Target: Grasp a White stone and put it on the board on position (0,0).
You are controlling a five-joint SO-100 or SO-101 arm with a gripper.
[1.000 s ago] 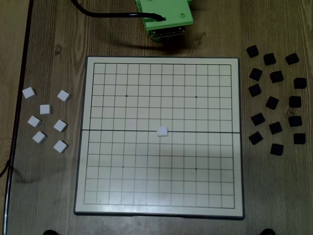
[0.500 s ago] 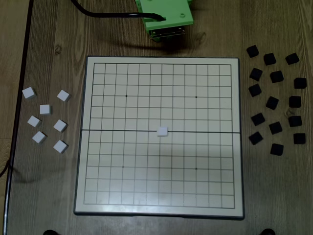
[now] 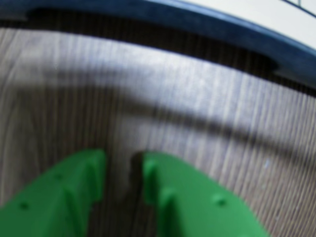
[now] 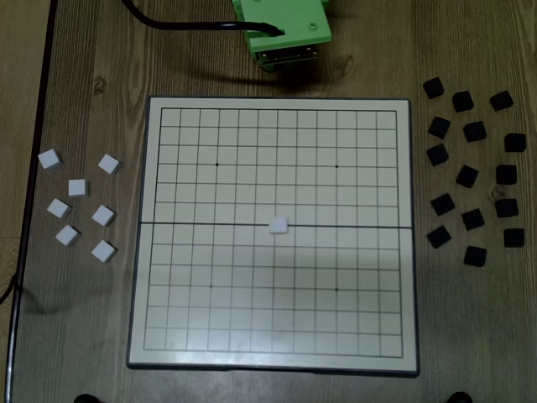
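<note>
In the fixed view a White stone (image 4: 278, 225) lies on the cream board (image 4: 168, 336), on the thick midline at the centre crossing, so position (0,0) is covered by it. The green arm (image 4: 285, 34) is folded back beyond the board's far edge, well away from the stone. The wrist view shows my gripper (image 3: 123, 157) low over bare wood: its two green fingers (image 3: 74, 187) stand close together with only a narrow dark gap and nothing between them. The board's dark rim (image 3: 197, 24) crosses the top of that view.
Several loose white stones (image 4: 77, 188) lie on the wood left of the board in the fixed view. Many small black blocks (image 4: 470, 176) are scattered to its right. A black cable (image 4: 168, 23) runs to the arm at the top.
</note>
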